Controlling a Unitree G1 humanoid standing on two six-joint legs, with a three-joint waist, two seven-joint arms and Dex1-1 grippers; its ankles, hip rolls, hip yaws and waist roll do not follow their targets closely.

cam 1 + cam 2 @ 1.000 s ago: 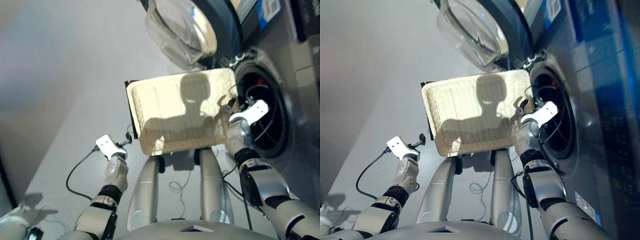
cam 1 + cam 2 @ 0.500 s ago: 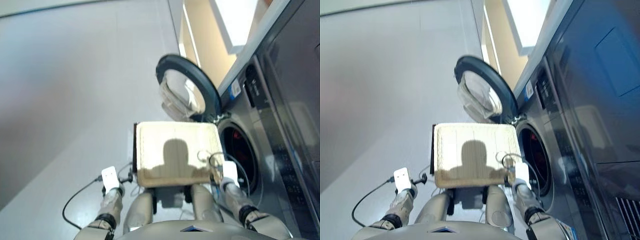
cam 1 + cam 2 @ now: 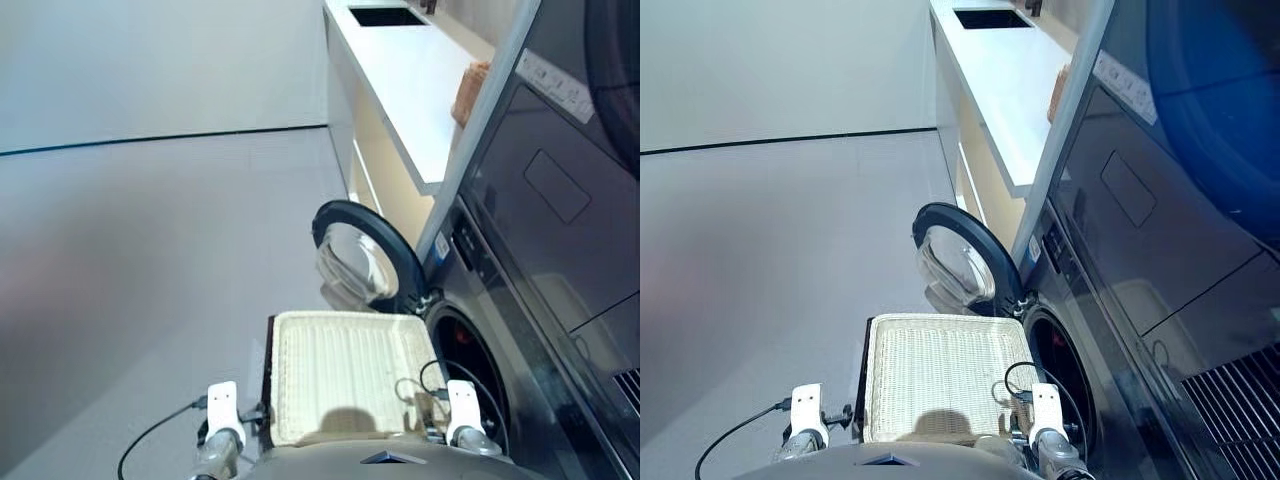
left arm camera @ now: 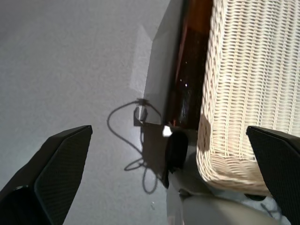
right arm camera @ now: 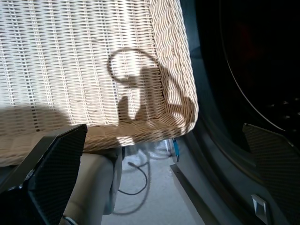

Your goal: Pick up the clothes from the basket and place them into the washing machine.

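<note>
Grey floor, basket [image 3: 345, 375] bare before me, no clothes in view; washing machine [image 3: 470, 350] with its door swung wide lies just beside my right pincer [image 5: 154, 187], the nearer one; both pincers, left [image 4: 154, 187] too, spread, empty.

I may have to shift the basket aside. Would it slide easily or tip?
The basket is shallow, wide and woven, and looks empty, so it is probably light and stiff. It seems to rest on a dark stand, so a push may well carry it off that rather than tip it.
</note>
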